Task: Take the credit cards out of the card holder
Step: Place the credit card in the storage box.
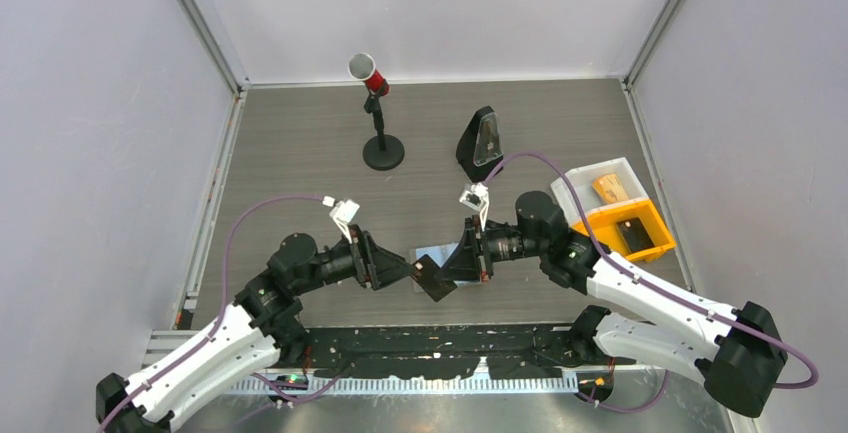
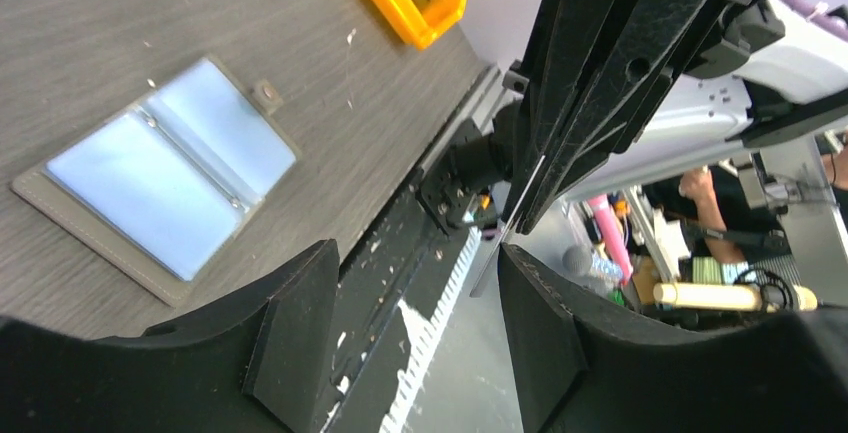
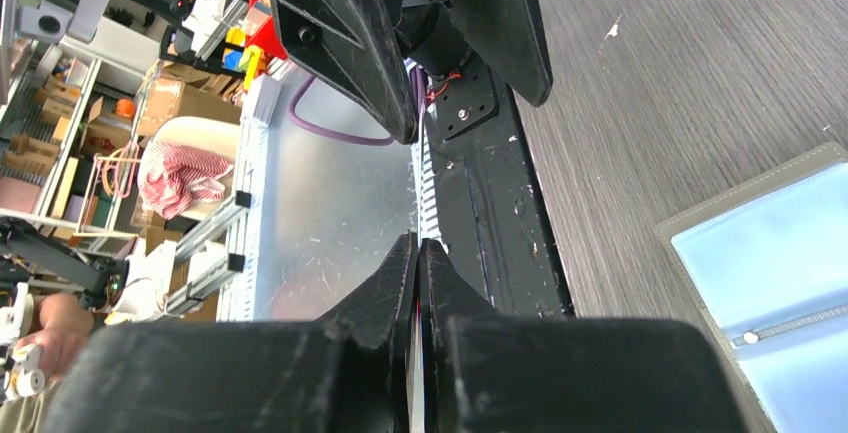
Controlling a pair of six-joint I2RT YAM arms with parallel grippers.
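Pinching the black card [image 1: 432, 279] edge-on, the right gripper [image 3: 415, 245] is holding it with fingers pressed together just over the near edge of the holder [image 2: 170, 178], lifted clear of the table [image 1: 300, 153]. The left gripper [image 2: 415, 253] is facing it from the holder's left with fingers spread wide and nothing in them, and the card's thin edge is pointing toward that gap. The holder is lying open and flat, and both of its 2 blue panels are looking bare, so this reads as a pass between the arms or the start of a carry away. For a pass, the left fingers should be closing squarely on the card's free corner, flat faces on flat faces, before the right lets go. A thin card gripped only at its rim is likely to twist or slip. The 2 sets of fingers are crowding each other closely, so any approach needs to be slow and straight to avoid knocking them together or dropping the card back onto the holder. Well to the right of the holder a tray [image 1: 655, 221] is sitting with a tan piece [image 1: 610, 188] in its white part and a dark flat thing [image 1: 636, 236] in its orange part. Whether these are cards I cannot tell. Beyond the holder, a mic stand [image 1: 381, 138] and a black wedge [image 1: 480, 143] are standing well out of the way.
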